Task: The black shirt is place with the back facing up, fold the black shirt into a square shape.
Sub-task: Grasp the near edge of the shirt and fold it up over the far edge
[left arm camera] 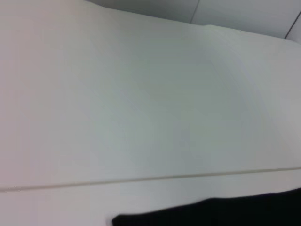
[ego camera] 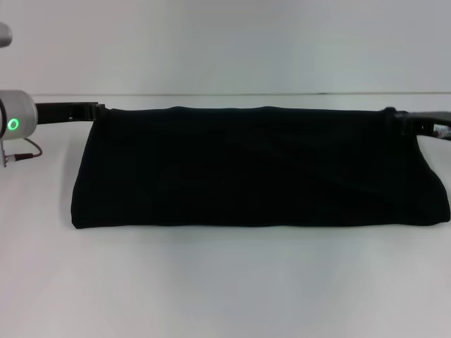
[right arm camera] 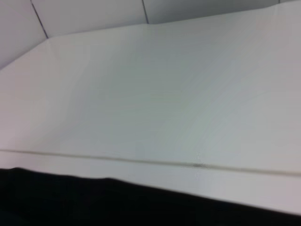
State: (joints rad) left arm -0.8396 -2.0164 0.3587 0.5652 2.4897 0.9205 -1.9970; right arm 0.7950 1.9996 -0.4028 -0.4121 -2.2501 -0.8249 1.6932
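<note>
The left arm's wrist was a silver-grey cylinder with a small glowing green ring on its face. A thin dark cable looped out below it, beside a small metal fitting with red marks. From the cylinder a slim black link ran toward the left claw (ego camera: 97, 110). The right claw (ego camera: 399, 121) was black and angular, with jointed black parts and a small pale detail at its outer end.
</note>
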